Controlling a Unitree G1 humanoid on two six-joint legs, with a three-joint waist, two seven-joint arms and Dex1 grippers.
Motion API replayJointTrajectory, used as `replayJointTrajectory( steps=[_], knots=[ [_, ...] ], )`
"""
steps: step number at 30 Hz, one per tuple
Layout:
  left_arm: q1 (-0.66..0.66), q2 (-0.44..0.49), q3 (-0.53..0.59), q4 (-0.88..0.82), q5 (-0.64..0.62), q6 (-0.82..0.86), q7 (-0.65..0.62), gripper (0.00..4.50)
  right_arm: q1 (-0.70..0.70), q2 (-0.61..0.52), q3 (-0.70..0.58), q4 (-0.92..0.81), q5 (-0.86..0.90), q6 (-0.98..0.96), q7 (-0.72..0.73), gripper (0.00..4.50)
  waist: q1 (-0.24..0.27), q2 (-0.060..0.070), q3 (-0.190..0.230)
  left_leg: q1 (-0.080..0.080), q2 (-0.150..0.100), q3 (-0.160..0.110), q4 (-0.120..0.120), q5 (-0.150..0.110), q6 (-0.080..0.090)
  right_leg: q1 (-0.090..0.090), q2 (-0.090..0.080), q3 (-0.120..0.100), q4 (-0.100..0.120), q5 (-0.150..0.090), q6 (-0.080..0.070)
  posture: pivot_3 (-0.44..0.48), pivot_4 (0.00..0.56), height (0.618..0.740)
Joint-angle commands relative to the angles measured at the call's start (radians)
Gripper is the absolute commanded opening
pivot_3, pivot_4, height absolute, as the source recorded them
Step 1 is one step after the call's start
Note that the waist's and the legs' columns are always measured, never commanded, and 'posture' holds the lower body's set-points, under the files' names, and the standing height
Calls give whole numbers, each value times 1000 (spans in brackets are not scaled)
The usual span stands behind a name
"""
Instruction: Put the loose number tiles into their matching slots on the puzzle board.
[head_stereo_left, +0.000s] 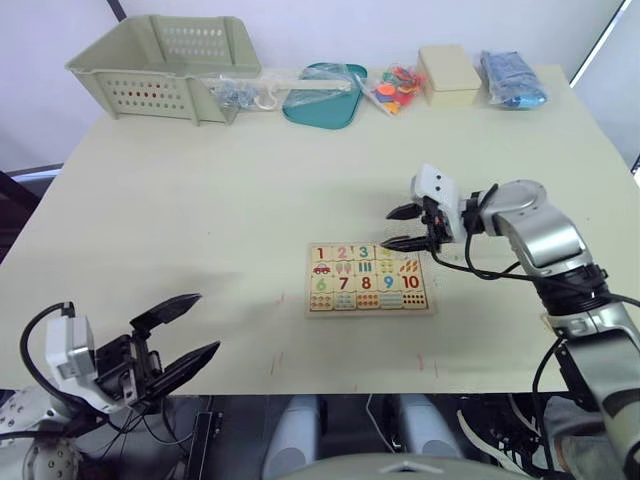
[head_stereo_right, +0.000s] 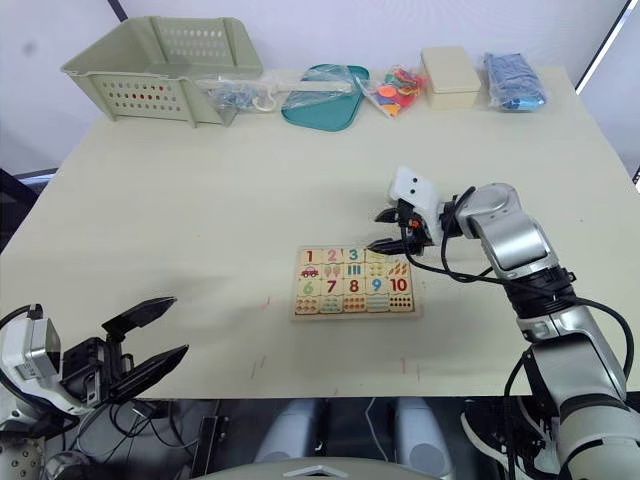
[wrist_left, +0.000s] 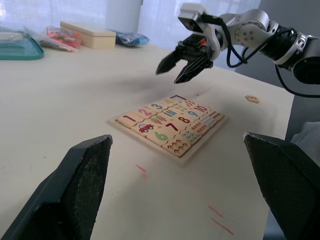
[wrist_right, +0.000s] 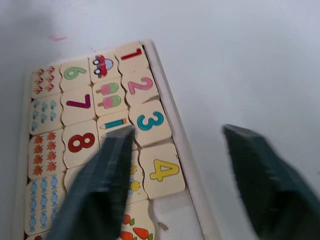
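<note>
Board (head_stereo_left: 369, 279) lies flat on the table, near the middle. Tiles 1 (wrist_right: 131, 55), 2 (wrist_right: 137, 85), 3 (wrist_right: 150, 121) and 4 (wrist_right: 162, 171) sit in the slot row along the board's far edge. The fifth slot (wrist_right: 175, 220), next to the 4, looks bare in the right wrist view. One loose tile (wrist_left: 252, 99) lies on the table off the board's right side, well apart from it; its digit is too small to read, but I judge it to be the 5.

Right gripper (head_stereo_left: 412, 227) hovers just above the board's far right corner, over the 4 and the bare slot. Fingers spread, nothing between them. Left gripper (head_stereo_left: 180, 335) hangs low over the table's front left corner, fingers wide apart, empty, well away from the board.

Progress: four of five placed, as far as I can see. Left to do: fetch the stray tile and seat it in the last slot. The right arm is the nearer one for that.

Surface: pale cream table (head_stereo_left: 200, 220), matte, a few faint red marks near the front edge. Along the far edge: a pale green basket (head_stereo_left: 160, 65), a teal tray (head_stereo_left: 322, 100), clear bags of small coloured bits (head_stereo_left: 395, 88), a cream box (head_stereo_left: 448, 75) and a blue packet (head_stereo_left: 510, 78). White wall behind the table; dark floor shows at the left.
</note>
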Motion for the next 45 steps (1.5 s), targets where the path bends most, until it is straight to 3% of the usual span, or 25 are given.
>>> replayJointTrajectory(
  steps=[1, 3, 4, 20, 33, 39, 45],
  knots=[
    [-5, -1, 8, -21, -4, -13, 3, 4500, 11, 11, -19, -19, 14, -30, -28, 1083, 0, 0, 0, 0, 0, 0, 0, 0, 0, 0, 0, 0, 0, 0, 0, 0, 150, 740],
    [-8, 0, 6, -22, -4, -11, 6, 4500, 22, 18, -10, -6, 4, -44, -42, 109, -1, 0, 0, 0, 0, 0, 0, 0, 0, 0, 0, 0, 0, 0, 0, 0, 150, 740],
    [-9, 0, 6, -22, -4, -9, 6, 4500, 25, 18, -3, 2, -5, -55, -48, 45, -1, 0, 0, 0, 0, 0, 0, 0, 0, 0, 0, 0, 0, 0, 0, 0, 150, 740],
    [0, -12, 3, -31, -1, -9, 17, 4500, 4, 27, 64, 126, -101, -168, -77, 45, 0, 0, 0, 0, 0, 0, 0, 0, 0, 0, 0, 0, 0, 0, 0, 0, 150, 740],
    [5, -13, 5, -38, -3, -13, 25, 4500, 3, 17, 69, 104, -104, -164, -37, 45, 0, 0, 0, 0, 0, 0, 0, 0, 0, 0, 0, 0, 0, 0, 0, 0, 150, 740],
    [8, -17, 2, -44, -3, -11, 31, 4500, 14, 8, -14, 82, -38, -188, -40, 45, 0, 0, 0, 0, 0, 0, 0, 0, 0, 0, 0, 0, 0, 0, 0, 0, 150, 740],
    [15, -43, 3, -58, 6, 3, 107, 4500, 132, 6, -212, 7, 139, -276, -29, 45, 4, 0, 0, 0, 0, 0, 0, 0, 0, 1, 0, 0, -1, 0, 0, 0, 150, 740]
  ],
)
